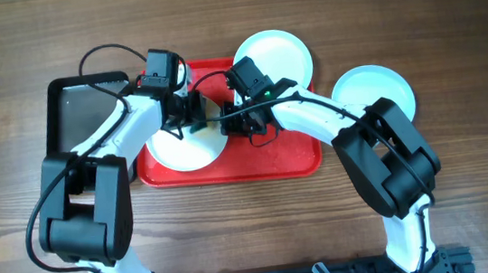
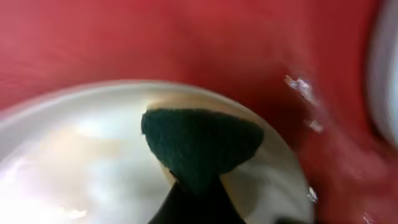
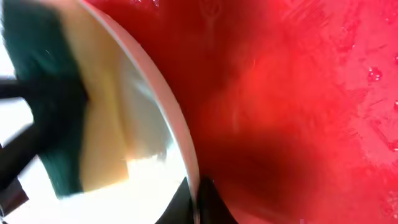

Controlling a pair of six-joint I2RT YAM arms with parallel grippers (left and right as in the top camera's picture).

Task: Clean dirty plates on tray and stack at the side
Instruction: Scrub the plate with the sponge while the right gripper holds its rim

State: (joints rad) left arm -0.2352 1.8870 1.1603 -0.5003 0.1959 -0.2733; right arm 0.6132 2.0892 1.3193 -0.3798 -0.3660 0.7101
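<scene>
The red tray [image 1: 282,155] lies mid-table. One pale plate [image 1: 182,150] rests on its left part. My left gripper [image 1: 189,117] is over this plate, shut on a green and yellow sponge [image 2: 199,143] that presses on the plate [image 2: 81,155]. My right gripper [image 1: 229,124] is shut on the plate's right rim [image 3: 168,106], one finger on each side [image 3: 196,199]. The sponge [image 3: 37,81] also shows in the right wrist view. A second plate [image 1: 272,56] sits at the tray's far right corner. A third plate [image 1: 374,93] lies on the table right of the tray.
A smaller black tray [image 1: 86,103] lies just left of the red tray. Both arms reach in from opposite sides to the red tray's left plate. Water drops glint on the red tray [image 3: 298,93]. The wooden table [image 1: 466,177] extends around.
</scene>
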